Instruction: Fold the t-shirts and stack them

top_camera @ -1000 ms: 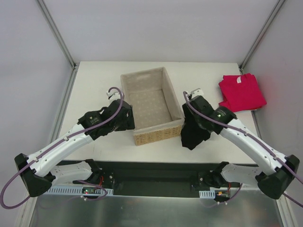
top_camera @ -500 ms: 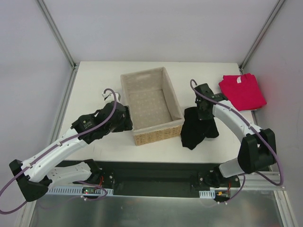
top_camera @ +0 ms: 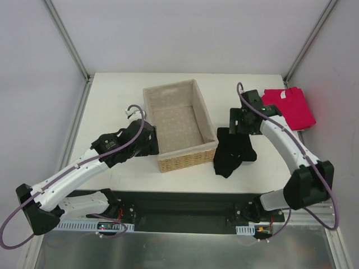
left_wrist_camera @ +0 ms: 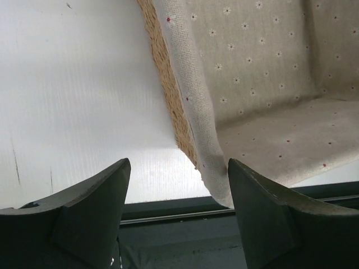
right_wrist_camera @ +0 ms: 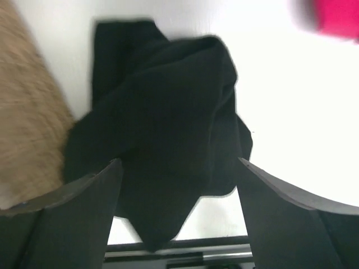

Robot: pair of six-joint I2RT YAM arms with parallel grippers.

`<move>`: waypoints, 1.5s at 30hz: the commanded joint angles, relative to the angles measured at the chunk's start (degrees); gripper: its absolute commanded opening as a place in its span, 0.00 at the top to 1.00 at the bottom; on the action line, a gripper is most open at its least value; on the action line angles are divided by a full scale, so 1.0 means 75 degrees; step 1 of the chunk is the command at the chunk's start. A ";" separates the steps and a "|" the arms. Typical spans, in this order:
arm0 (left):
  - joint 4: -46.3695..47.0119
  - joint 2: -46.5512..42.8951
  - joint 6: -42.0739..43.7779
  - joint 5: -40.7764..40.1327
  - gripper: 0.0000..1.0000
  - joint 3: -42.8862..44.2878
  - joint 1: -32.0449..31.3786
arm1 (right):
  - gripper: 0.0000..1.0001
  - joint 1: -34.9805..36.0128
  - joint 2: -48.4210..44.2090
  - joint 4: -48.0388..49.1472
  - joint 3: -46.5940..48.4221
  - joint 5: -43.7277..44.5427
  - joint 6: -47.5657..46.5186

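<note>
The black t-shirt (top_camera: 233, 151) lies crumpled on the table just right of the basket; no print shows. In the right wrist view it (right_wrist_camera: 162, 145) fills the middle, below and between my fingers. My right gripper (top_camera: 240, 122) hovers over its far edge, open (right_wrist_camera: 179, 216), with nothing held. The pinkish-red t-shirt (top_camera: 287, 109) lies folded at the back right, with a corner of it (right_wrist_camera: 336, 17) blurred in the right wrist view. My left gripper (top_camera: 150, 140) is open (left_wrist_camera: 176, 216) beside the basket's near left corner, empty.
A wicker basket (top_camera: 185, 159) with pale dotted lining (left_wrist_camera: 263, 84) stands mid-table with nothing inside it. Its woven side (right_wrist_camera: 28, 117) touches the black shirt's left edge. White table (left_wrist_camera: 73, 84) lies left of the basket. The dark front rail (top_camera: 179, 204) runs along the near edge.
My right gripper opened and let go of the black shirt, which settled on the table. The right arm swung back toward the far right. The left arm barely shifted.
</note>
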 commanded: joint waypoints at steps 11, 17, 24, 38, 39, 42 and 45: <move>0.0288 0.1003 0.0250 0.0095 0.47 0.0402 -0.0055 | 0.14 0.0082 -0.2615 -0.1252 0.1030 0.0467 0.0494; 0.0359 0.1589 0.0379 -0.0149 0.92 0.0565 -0.0044 | 0.14 0.0082 -0.2720 -0.1205 0.0888 0.0431 0.0388; -0.0134 0.2023 0.1020 -0.0947 1.00 0.1174 0.1266 | 0.15 0.0081 -0.2802 -0.1182 0.0947 0.0150 0.0329; 0.1436 0.3030 0.4572 0.0281 1.00 0.1983 0.5532 | 0.16 0.0082 -0.2768 -0.1217 0.0923 -0.0026 0.0201; 0.1495 0.3101 0.4714 0.0515 1.00 0.2088 0.5940 | 0.16 0.0093 -0.2756 -0.1205 0.0935 -0.0003 0.0189; 0.1613 0.3499 0.5510 0.1219 1.00 0.2508 0.6551 | 0.16 0.0082 -0.2744 -0.1205 0.0959 -0.0014 0.0130; 0.1613 0.3991 0.6553 0.1560 1.00 0.3000 0.6974 | 0.16 0.0105 -0.2756 -0.1089 0.0935 -0.0143 0.0095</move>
